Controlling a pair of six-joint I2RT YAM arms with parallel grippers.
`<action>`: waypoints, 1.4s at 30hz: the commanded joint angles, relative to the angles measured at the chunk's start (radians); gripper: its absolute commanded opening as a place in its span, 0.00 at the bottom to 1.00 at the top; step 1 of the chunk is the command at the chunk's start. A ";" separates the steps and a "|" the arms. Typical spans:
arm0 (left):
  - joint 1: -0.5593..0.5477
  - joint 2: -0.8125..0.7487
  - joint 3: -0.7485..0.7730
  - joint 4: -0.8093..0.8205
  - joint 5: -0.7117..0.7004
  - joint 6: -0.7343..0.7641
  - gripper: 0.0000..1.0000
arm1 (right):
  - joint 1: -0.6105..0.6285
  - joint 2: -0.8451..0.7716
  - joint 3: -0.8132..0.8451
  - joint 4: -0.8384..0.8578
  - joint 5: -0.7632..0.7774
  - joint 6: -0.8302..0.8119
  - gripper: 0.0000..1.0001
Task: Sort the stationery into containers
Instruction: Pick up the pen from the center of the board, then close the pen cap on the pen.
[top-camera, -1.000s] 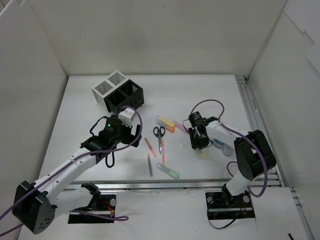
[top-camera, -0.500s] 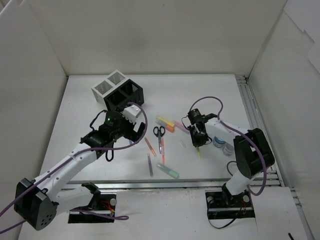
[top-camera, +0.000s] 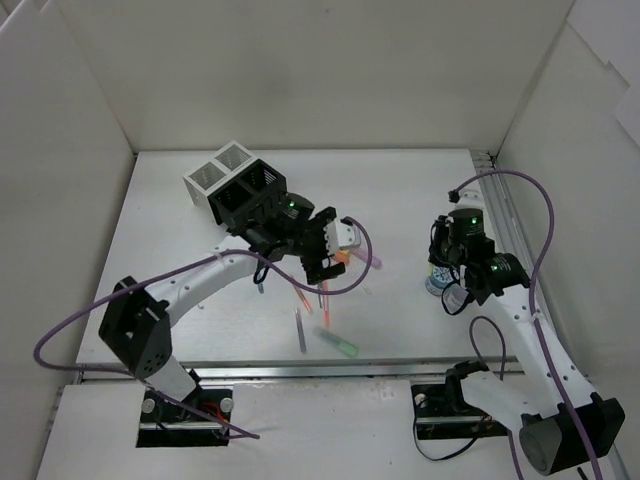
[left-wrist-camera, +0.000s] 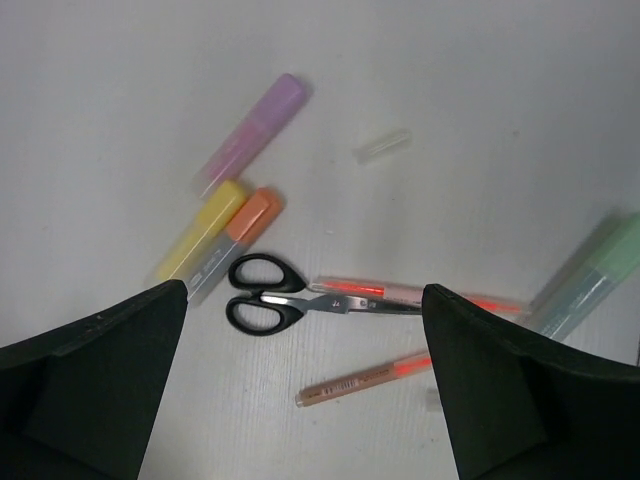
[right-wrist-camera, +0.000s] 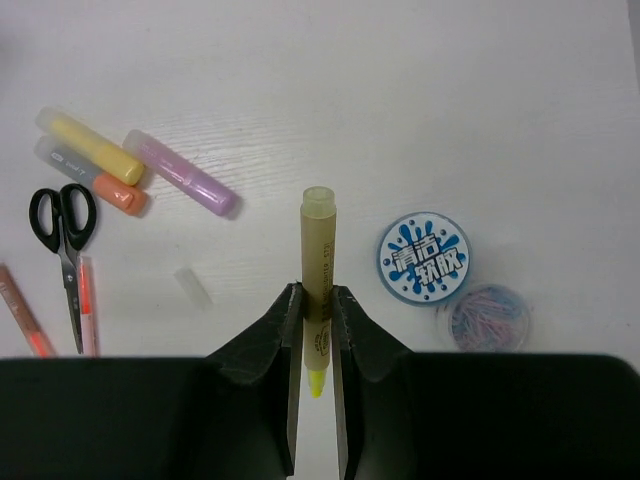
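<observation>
My right gripper (right-wrist-camera: 318, 310) is shut on a slim tan pen with a yellow tip (right-wrist-camera: 318, 250) and holds it above the table; it hangs at the right (top-camera: 446, 268) in the top view. My left gripper (left-wrist-camera: 305, 385) is open and hovers well above the black-handled scissors (left-wrist-camera: 262, 296) and an orange pen (left-wrist-camera: 365, 378), with nothing between its fingers (left-wrist-camera: 100, 385). Yellow (left-wrist-camera: 200, 235), orange (left-wrist-camera: 248, 222) and pink (left-wrist-camera: 255, 128) highlighters lie beyond the scissors. A green highlighter (left-wrist-camera: 592, 272) lies to the right. The mesh containers (top-camera: 235, 187) stand at the back left.
A round blue-printed lid (right-wrist-camera: 423, 257) and a small tub of coloured clips (right-wrist-camera: 488, 316) sit under the right arm. A clear pen cap (right-wrist-camera: 192, 287) lies loose. A blue-grey pen (top-camera: 300, 330) lies near the front edge. White walls enclose the table.
My right gripper shut on the yellow-tipped pen and rose with it, moving right. My left arm swung right from beside the containers to above the scissors.
</observation>
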 joint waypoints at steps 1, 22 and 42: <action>-0.044 0.078 0.111 -0.129 0.109 0.291 0.99 | -0.062 -0.014 -0.040 0.001 -0.075 0.028 0.00; -0.185 0.562 0.650 -0.628 0.040 0.816 0.92 | -0.182 -0.098 -0.094 0.001 -0.167 0.025 0.00; -0.203 0.691 0.674 -0.499 0.011 0.801 0.57 | -0.181 -0.078 -0.100 0.003 -0.202 0.015 0.00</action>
